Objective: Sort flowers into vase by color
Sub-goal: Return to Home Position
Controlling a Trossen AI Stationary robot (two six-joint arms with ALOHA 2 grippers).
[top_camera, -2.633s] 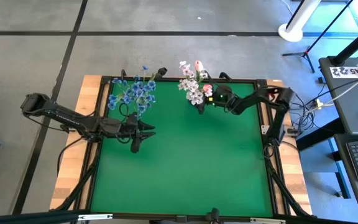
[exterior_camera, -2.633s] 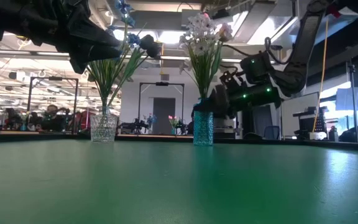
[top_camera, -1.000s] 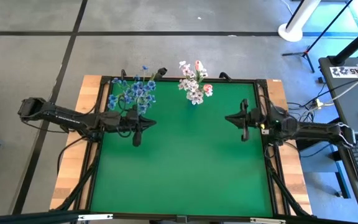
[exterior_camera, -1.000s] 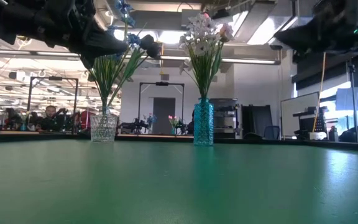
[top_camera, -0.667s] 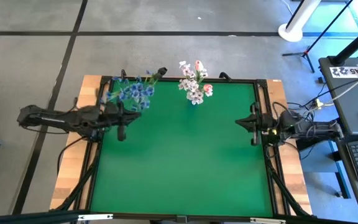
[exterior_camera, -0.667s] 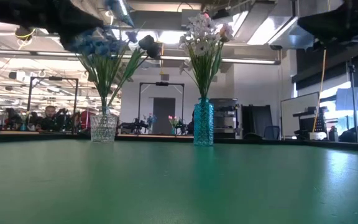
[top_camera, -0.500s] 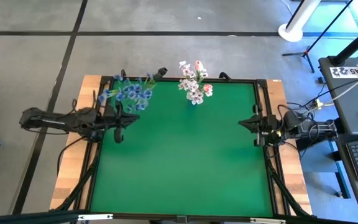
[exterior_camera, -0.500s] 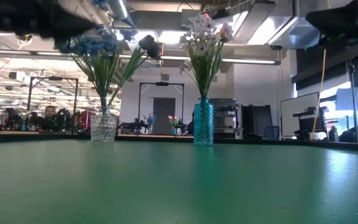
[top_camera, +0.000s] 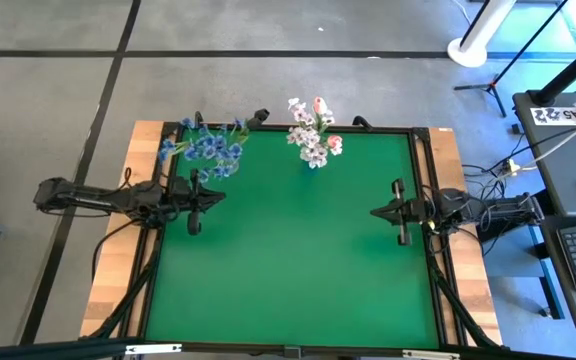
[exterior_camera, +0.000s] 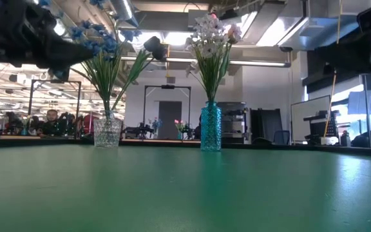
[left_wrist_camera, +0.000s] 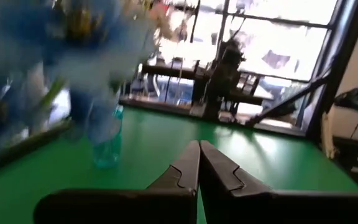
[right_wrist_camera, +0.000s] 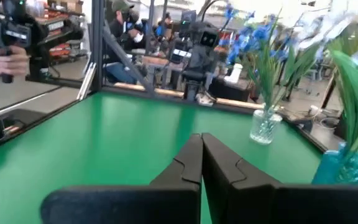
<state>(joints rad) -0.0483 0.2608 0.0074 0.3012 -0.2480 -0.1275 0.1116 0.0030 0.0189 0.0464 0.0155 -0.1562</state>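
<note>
We start at the left claw (top_camera: 211, 194). Its fingers (left_wrist_camera: 180, 174) lie pressed tip to tip, as narrow as they go, and nothing is held. It hangs high over the left edge of the table (top_camera: 288, 285), pointing inward.

Just beside it, toward the far edge, the blue flowers (top_camera: 206, 150) spread above the glass vase (exterior_camera: 107, 132). Their blooms fill this claw's own camera as a close blur. A dark bud (exterior_camera: 153, 46) leans out of the same vase, on the side away from the claw.

Now the right claw (top_camera: 378, 212). Its fingers (right_wrist_camera: 182, 165) are also flat against each other and empty. It sits over the right edge, facing the left claw, well apart from it.

Ahead of it and off toward the far edge stands the blue vase (exterior_camera: 210, 127), holding the white flowers (top_camera: 311, 148) and the pink tulips (top_camera: 319, 104). That vase stands between the two claws along the far edge, apart from both. Past it, from this claw, the glass vase stands farther along the same edge.

Behind the table, a person (exterior_camera: 51, 120) shows in the room.
</note>
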